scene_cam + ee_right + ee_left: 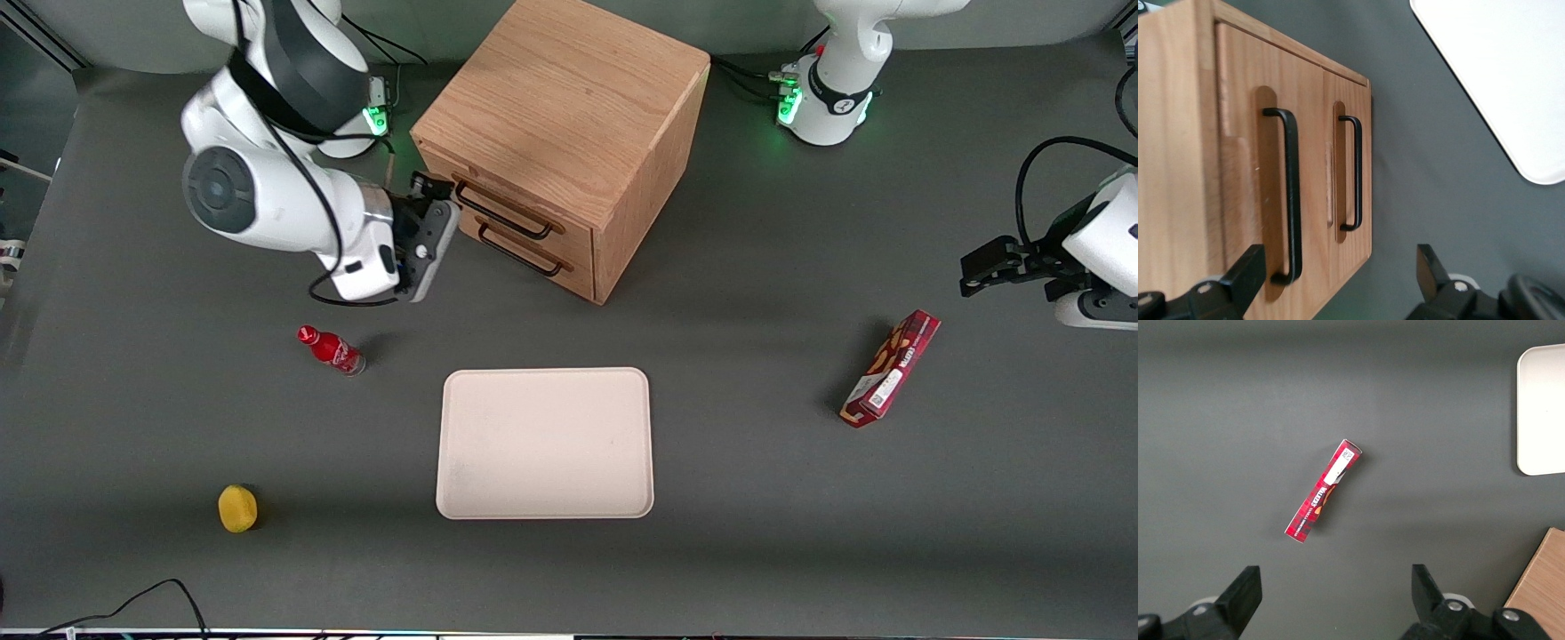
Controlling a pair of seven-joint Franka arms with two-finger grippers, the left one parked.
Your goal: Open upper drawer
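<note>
Front view shows your gripper (433, 206) up off the table, right in front of the cabinet (569, 116), at the end of the upper drawer's handle (503, 212). Your jaws are wide apart and hold nothing. In the right wrist view, one finger (1248, 273) sits just beside the end of that black handle (1290, 193), and the other finger (1431, 270) is out over the bare table, so the handle is not between your jaws. The upper drawer (511, 209) looks shut, flat with the cabinet front. The lower drawer (533, 253) sits right under it and looks shut too. A red bottle (331, 349) lies on the table, nearer to the front camera than your jaws. A tray (545, 443) lies nearer still. A yellow ball (237, 508) is well apart from your jaws, closest to the camera. A red box (890, 368) lies toward the parked arm's end of the table.
</note>
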